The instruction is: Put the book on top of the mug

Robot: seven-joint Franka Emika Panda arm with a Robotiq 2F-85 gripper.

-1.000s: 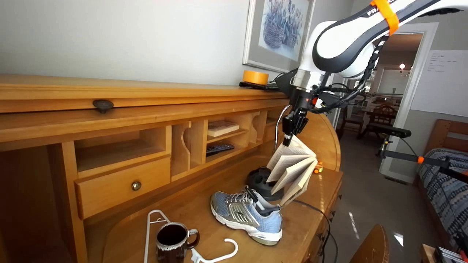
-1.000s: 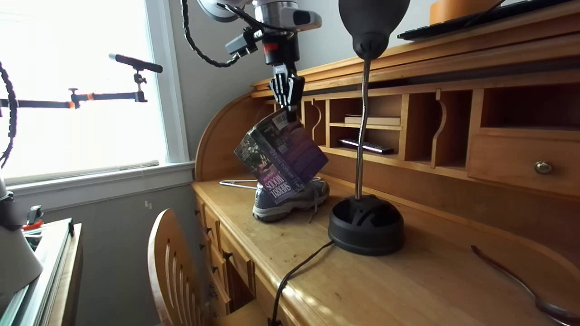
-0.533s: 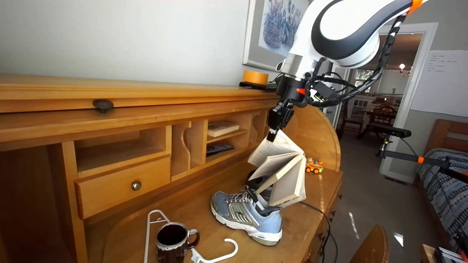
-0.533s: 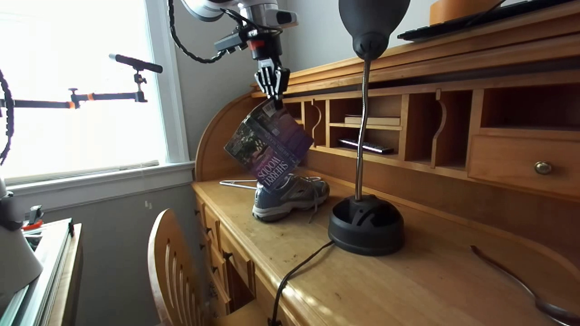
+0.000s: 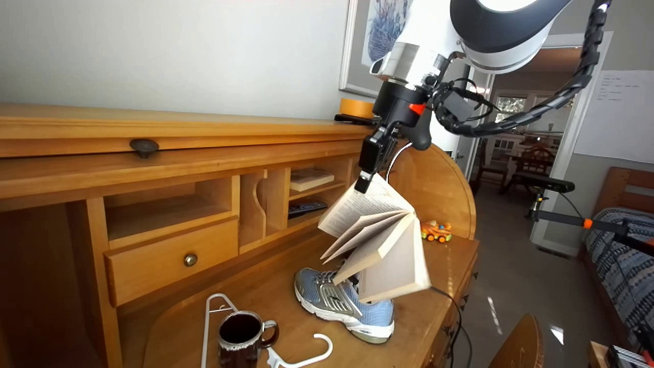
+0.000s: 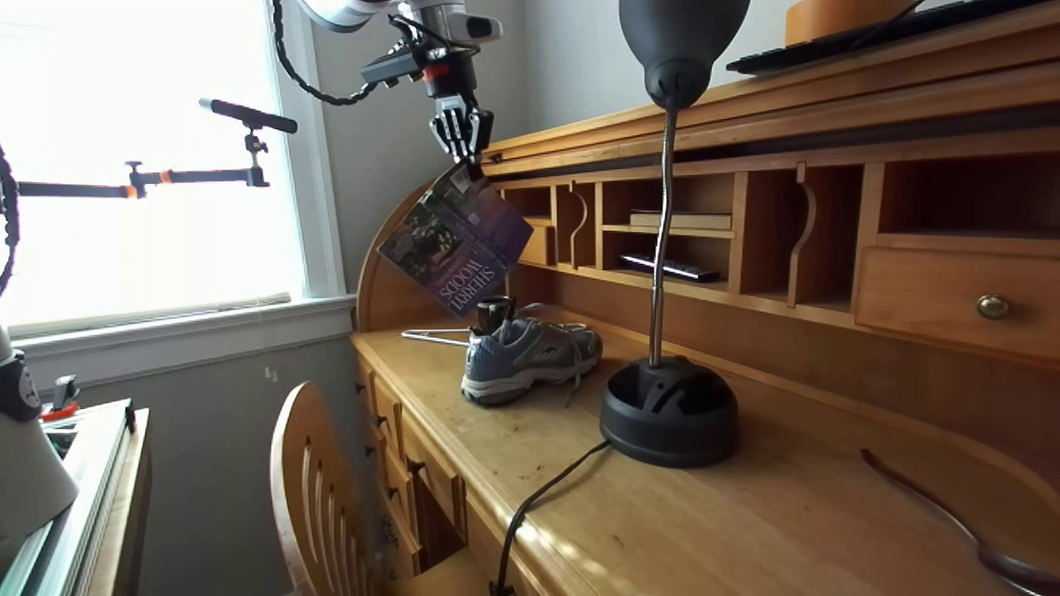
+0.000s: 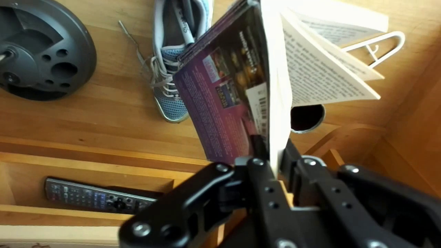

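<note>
- I am seeing open air above the mug (image 5: pixel 240 352).
- The sneaker (image 6: pixel 534 364) is standing between the mug and the lamp base (image 6: pixel 671 439), obstructing low passage.
- The white hanger (image 5: pixel 275 360) is lying on the desk (image 6: pixel 787 501), flanking the mug.
- The fanned book (image 6: pixel 460 240) is occupying room beneath the gripper (image 7: pixel 275 150).
</note>
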